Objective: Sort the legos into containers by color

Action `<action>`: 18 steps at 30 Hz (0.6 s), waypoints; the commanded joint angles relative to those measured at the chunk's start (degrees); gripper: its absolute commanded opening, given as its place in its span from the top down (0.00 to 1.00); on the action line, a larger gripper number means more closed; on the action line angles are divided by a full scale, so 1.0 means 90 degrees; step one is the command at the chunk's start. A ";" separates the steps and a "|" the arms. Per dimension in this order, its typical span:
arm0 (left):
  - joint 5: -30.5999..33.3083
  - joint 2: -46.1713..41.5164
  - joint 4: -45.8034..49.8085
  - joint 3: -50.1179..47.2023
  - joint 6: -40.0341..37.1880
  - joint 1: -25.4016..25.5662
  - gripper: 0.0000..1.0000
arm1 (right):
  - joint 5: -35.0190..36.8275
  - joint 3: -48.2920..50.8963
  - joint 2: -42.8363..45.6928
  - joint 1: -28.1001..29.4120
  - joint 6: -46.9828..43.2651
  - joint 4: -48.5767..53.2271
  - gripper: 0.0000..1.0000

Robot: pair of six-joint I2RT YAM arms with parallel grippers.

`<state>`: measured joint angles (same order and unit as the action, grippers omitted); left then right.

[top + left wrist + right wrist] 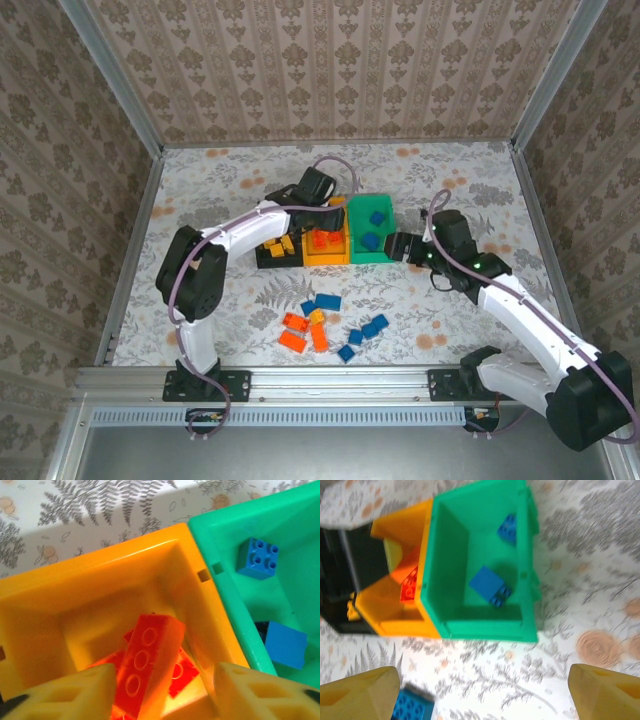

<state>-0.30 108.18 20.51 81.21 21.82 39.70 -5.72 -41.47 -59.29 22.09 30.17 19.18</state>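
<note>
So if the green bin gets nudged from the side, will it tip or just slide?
Probably slide: the green bin looks low, wide and flat-based, so tipping seems unlikely. It appears to be thin plastic holding just two blue bricks, so it is likely light. Its rim sits flush against the orange bin, so both may shift together.

- Three joined bins (325, 262) stand in a row.
- The yellow-orange bin (100, 570), in the middle, holds red-orange bricks (150, 665), one tilted on the others.
- The green bin (485, 630), right of it, holds two blue bricks (257, 557).
- The black bin (265, 264), left of it, holds yellow-orange bricks (278, 247).
- Loose bricks (322, 301), blue and red-orange, lie scattered on its near side.
</note>
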 commanded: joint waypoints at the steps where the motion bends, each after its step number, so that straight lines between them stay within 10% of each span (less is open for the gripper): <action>1: -0.0278 -0.0322 -0.0066 0.0196 0.0161 -0.0018 0.31 | -0.0299 0.0274 0.0038 0.0475 -0.0180 0.0243 0.12; 11: -0.0367 -0.2631 -0.0528 -0.1182 0.0499 0.0376 0.02 | 0.0284 0.0531 -0.0756 0.2250 -0.0270 0.0459 0.13; 18: 0.0308 -0.4360 -0.0251 -0.2808 0.0845 0.0800 0.00 | 0.0472 0.0894 -0.0805 0.3020 0.0024 0.0957 0.18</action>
<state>-1.06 72.25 15.20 60.80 26.70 46.59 -3.42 -34.52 -67.16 47.03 28.99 23.62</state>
